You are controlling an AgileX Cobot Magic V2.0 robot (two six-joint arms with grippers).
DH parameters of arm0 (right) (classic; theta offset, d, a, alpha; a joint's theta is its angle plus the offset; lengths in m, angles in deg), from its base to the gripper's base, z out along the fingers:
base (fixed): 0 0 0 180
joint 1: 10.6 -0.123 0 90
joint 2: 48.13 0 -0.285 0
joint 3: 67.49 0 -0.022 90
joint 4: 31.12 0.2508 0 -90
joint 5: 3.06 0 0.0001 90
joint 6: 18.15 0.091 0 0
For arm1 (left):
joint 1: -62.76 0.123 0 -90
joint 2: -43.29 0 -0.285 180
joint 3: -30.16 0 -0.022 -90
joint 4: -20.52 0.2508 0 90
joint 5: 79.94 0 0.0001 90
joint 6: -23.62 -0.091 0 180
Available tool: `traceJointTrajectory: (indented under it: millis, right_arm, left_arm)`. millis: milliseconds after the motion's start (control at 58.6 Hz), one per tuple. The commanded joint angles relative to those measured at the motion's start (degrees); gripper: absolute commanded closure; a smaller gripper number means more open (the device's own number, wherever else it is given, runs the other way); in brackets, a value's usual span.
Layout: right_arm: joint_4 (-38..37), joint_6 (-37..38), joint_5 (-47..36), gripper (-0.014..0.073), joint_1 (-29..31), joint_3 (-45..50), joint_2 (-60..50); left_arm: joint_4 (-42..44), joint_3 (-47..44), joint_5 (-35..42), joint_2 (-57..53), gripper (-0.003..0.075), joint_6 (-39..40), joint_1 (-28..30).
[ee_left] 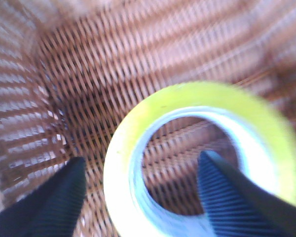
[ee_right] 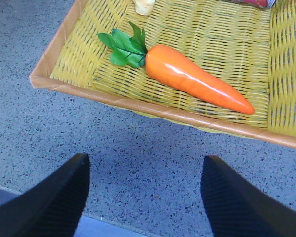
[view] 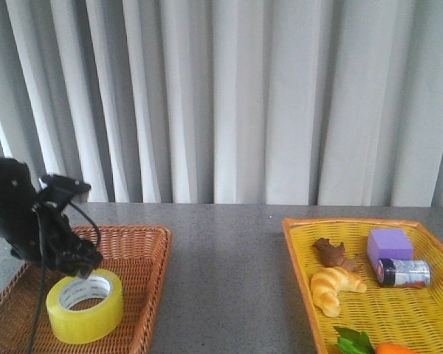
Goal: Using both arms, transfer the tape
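The yellow tape roll [view: 86, 305] lies flat in the brown wicker basket [view: 144, 251] at the left. My left gripper [view: 88, 267] hangs just above the roll's far rim. In the left wrist view the gripper [ee_left: 142, 173] is open and straddles the wall of the tape [ee_left: 126, 148]: one finger [ee_left: 59, 197] is outside the roll, the other finger [ee_left: 224, 192] is inside the white core. My right gripper [ee_right: 144, 170] is open and empty over the grey table, just outside the yellow basket's rim [ee_right: 153, 111]. It does not show in the front view.
The yellow wicker basket [view: 295, 251] at the right holds a croissant [view: 334, 286], a brown toy [view: 334, 254], a purple block [view: 390, 243], a small can [view: 404, 272] and a carrot [ee_right: 197, 79]. Grey table [view: 229, 265] lies between the baskets. Curtains hang behind.
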Motion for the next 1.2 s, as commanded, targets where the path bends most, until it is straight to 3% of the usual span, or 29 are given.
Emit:
traceJointTrajectory:
  millis: [0, 359, 939, 1178]
  right_arm:
    - [-0.1, -0.1, -3.4, 0.0124, 0.4, -1.4, 0.0]
    - [-0.1, -0.1, -3.4, 0.0124, 0.4, -1.4, 0.0]
    - [0.2, -0.1, -3.5, 0.0124, 0.4, -1.4, 0.0]
    - [0.3, -0.1, -3.4, 0.0124, 0.4, -1.4, 0.0]
  left_arm:
    - [-2.0, 2.0, -0.7, -7.3, 0.0188, 0.7, 0.1]
    - [-7.1, -1.8, -5.8, -23.1, 0.0198, -1.3, 0.0]
    - [-7.5, -46.8, 15.3, -63.8, 0.0199, -1.0, 0.1]
    - [-7.5, -58.5, 22.6, -73.1, 0.0206, -1.1, 0.1]
